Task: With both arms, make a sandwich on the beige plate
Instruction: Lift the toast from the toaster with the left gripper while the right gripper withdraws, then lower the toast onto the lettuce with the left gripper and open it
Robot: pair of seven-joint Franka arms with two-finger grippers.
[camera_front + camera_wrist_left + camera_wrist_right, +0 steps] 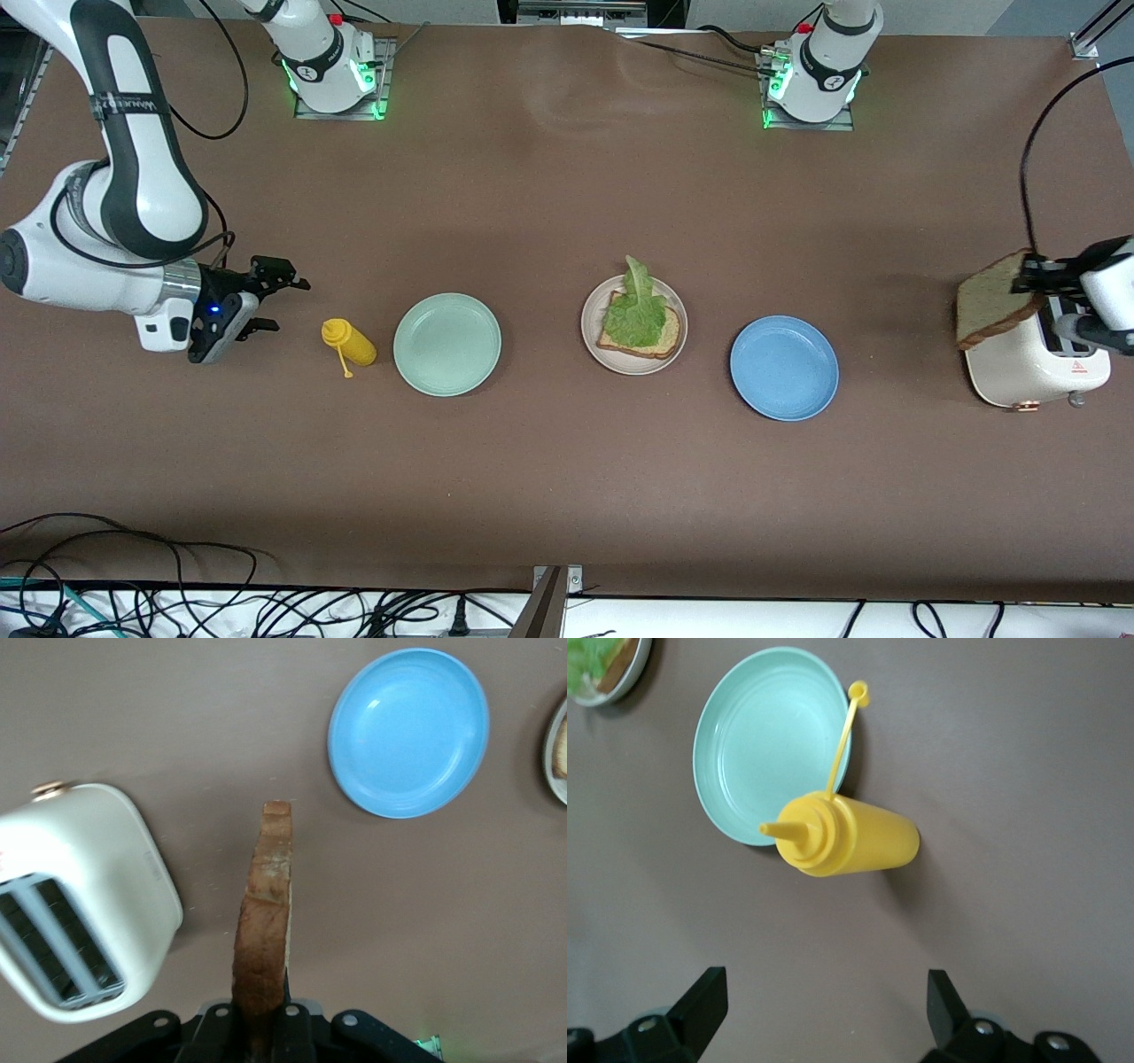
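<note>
On brown table [549, 204], left pincer [1028, 275] clamps bread slice [992, 297], right pincer [266, 306] apart.

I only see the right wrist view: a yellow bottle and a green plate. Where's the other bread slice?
Observer: The left gripper holds a bread slice over the toaster.
Operator: Is it squeezing tight?
Observer: Yes, its jaws are shut on the slice's edge, slice upright.
Operator: What's on the beige plate?
Observer: The beige plate carries one bread slice with a lettuce leaf on top, no top slice yet.
Operator: Anything else?
Observer: A blue plate sits between the beige plate and the toaster.
</note>
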